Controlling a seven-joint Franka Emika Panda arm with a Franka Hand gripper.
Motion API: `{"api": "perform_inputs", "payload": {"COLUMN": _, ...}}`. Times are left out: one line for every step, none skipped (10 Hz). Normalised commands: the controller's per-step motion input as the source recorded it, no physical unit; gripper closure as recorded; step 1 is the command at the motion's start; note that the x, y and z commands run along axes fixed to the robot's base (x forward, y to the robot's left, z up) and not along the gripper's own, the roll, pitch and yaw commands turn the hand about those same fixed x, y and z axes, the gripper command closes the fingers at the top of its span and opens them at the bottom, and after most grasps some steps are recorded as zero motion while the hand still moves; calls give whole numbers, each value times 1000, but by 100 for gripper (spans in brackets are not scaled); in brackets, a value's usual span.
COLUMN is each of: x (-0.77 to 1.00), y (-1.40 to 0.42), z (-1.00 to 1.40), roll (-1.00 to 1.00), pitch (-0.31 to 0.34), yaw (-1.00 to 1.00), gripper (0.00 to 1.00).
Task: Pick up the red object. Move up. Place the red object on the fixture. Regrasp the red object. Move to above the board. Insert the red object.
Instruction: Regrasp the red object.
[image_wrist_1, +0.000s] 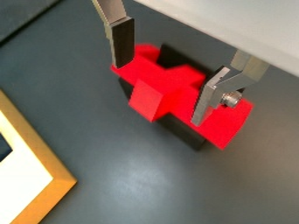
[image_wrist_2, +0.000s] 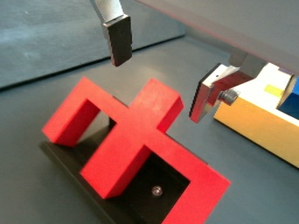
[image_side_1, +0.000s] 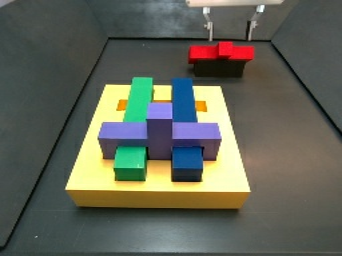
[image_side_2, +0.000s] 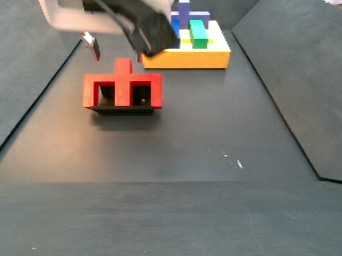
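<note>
The red object is a cross-shaped block lying on the dark fixture. It shows in both wrist views and both side views. My gripper is open and empty. It hovers above the red object, one finger on each side and clear of it. In a wrist view the fingers hang well above the block. In a side view the gripper is at the top edge, over the block.
The yellow board holds blue, purple and green pieces in the middle of the floor. Its corner shows in both wrist views. Dark walls enclose the work floor.
</note>
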Motion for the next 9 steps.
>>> {"api": "perform_inputs", "payload": {"x": -26, "y": -77, "z": 106, "roll": 1000, "pitch": 246, "yaw": 0, "gripper": 0}}
{"api": "perform_inputs", "payload": {"x": -26, "y": -106, "z": 40, "roll": 1000, "pitch": 249, "yaw": 0, "gripper": 0}}
{"api": "perform_inputs", "payload": {"x": 0, "y": -200, "z": 0, "roll": 1000, "pitch": 200, "yaw": 0, "gripper": 0}}
{"api": "perform_inputs", "payload": {"x": 0, "y": -300, "z": -17, "roll": 1000, "pitch": 131, "yaw": 0, "gripper": 0}}
{"api": "perform_inputs", "payload": {"x": 0, "y": -86, "z": -129, "roll": 1000, "pitch": 37, "yaw": 0, "gripper": 0}}
{"api": "perform_inputs", "payload": {"x": 63, "y": -143, "z": 0, "roll": 923, "pitch": 26, "yaw": 0, "gripper": 0}}
{"api": "perform_inputs", "payload": {"x": 40, "y": -69, "z": -54, "roll": 960, "pitch": 17, "yaw": 0, "gripper": 0}}
{"api": "perform_inputs", "payload": {"x": 74, "y": -6, "z": -114, "roll": 951, "pitch": 20, "yaw": 46, "gripper": 0}}
{"api": "perform_inputs", "payload": {"x": 0, "y": 0, "z": -209, "roll": 909, "pitch": 49, "yaw": 129, "gripper": 0}}
